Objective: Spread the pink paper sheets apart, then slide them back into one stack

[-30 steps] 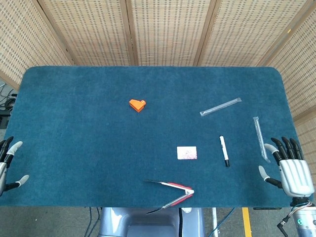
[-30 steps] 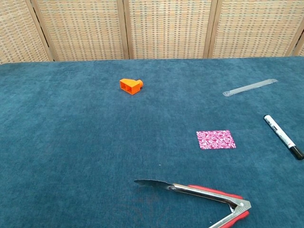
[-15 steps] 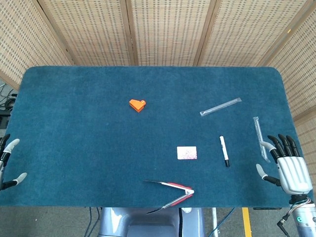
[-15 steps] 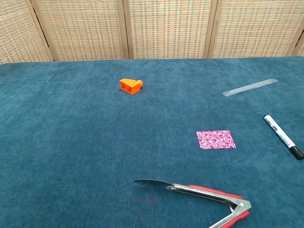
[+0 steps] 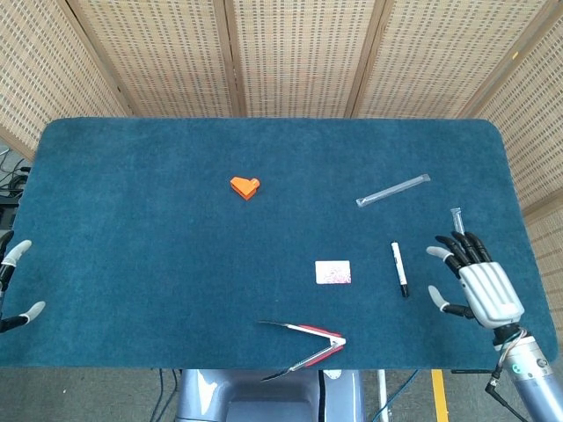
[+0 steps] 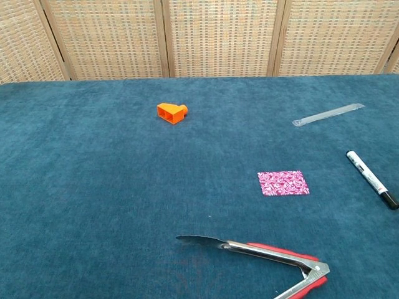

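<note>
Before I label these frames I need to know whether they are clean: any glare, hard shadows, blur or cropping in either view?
Head view: even, soft light, no glare; the pink paper sheets look pale and small; the left hand is cropped at the edge, with the right hand sharp. Chest view: sharp, the paper's pattern clear; the tongs cast a faint shadow and are cut off below; neither hand shows.
</note>
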Controlling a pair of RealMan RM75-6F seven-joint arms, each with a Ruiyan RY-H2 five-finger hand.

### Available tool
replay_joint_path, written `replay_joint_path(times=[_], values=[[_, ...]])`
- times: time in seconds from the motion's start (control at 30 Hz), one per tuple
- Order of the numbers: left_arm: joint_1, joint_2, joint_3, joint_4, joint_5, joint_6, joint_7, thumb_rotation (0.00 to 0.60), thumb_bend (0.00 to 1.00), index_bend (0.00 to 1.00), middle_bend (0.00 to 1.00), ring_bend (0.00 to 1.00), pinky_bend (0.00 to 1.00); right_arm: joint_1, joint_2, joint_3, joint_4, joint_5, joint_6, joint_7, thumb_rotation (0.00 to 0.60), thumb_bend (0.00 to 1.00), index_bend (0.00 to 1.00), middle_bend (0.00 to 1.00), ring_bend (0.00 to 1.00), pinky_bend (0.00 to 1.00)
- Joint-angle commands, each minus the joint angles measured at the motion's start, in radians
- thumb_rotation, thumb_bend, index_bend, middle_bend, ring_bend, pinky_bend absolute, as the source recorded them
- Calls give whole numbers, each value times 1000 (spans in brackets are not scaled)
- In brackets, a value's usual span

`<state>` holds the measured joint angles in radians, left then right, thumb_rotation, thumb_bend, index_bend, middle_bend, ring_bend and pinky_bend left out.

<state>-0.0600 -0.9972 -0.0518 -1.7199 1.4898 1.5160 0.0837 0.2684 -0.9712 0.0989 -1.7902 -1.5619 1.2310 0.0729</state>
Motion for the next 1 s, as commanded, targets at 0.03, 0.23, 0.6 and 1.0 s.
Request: replay_joint_path(times=[0.03,0.23,0.6,1.0], values=[[-2,6,-3,-7,-2,-1,4,600,42,115,0,0,0,81,21,3,-13,-27,-104,91,600,466,209,133,0,0],[-14,20,-13,-26,-18,-16,14,600,41,115,0,0,0,196,3,6,2,-60,-241,203,600,466,208,133,0,0],[-44,35,-33,-40,-51,-55,27,600,42,115,0,0,0,376,-111,-12,105,-101,-440,295,600,467,196,117,0,0],[-55,42,-35,-47,-76,-77,35,600,42,115,0,0,0,458,-242,-53,253,-121,-502,205,600,467,183,100,0,0]])
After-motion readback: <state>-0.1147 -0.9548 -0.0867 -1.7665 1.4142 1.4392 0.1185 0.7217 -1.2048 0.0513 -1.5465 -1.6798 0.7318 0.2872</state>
